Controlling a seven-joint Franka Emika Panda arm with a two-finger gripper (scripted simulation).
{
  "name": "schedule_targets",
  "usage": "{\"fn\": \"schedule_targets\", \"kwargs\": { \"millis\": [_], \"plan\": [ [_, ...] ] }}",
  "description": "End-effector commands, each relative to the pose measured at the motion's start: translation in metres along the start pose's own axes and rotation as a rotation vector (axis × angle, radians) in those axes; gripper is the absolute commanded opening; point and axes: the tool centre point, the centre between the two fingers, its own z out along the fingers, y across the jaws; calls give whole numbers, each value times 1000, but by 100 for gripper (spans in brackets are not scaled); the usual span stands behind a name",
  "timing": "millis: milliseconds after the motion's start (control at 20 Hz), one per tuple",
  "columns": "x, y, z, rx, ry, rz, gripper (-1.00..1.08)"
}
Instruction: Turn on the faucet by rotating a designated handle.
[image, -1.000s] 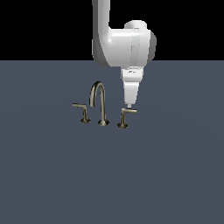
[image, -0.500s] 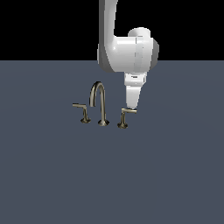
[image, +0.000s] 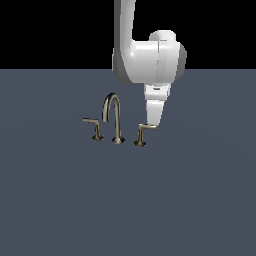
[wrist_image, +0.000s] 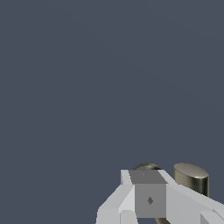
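The brass-grey faucet stands in the middle of the exterior view, with its arched spout (image: 114, 112) between two levers. The handle (image: 143, 132) is the lever on the exterior view's right, and its thin arm points rightward. My gripper (image: 153, 123) hangs from above with its tapered tip at the outer end of that arm, seemingly touching it. The fingers look pressed together with nothing between them. In the wrist view the fingers (wrist_image: 148, 199) fill the lower edge, and a brass cylinder (wrist_image: 191, 176) of the faucet shows just beside them.
The twin lever (image: 93, 126) stands on the exterior view's left of the spout, its arm pointing leftward. The faucet sits on a flat dark grey-blue floor (image: 190, 200). The white arm (image: 147, 62) rises above the handle.
The gripper has come down and shifted slightly toward the exterior view's right, to the tip of the handle's arm. The handle has not visibly turned.
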Motion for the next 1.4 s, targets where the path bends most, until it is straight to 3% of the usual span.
{"fn": "schedule_targets", "kwargs": {
  "millis": [0, 200, 300, 1050, 1150, 1350],
  "plan": [
    [4, 7, 0, 0, 0, 0, -100],
    [10, 18, 0, 0, -1, 1, -100],
    [4, 12, 0, 10, -4, -5, -100],
    [-2, 62, 0, 1, -1, 1, -100],
    [6, 56, 0, 5, 1, 13, -100],
    [-14, 67, 0, 3, 0, 8, -100]
  ]
}}
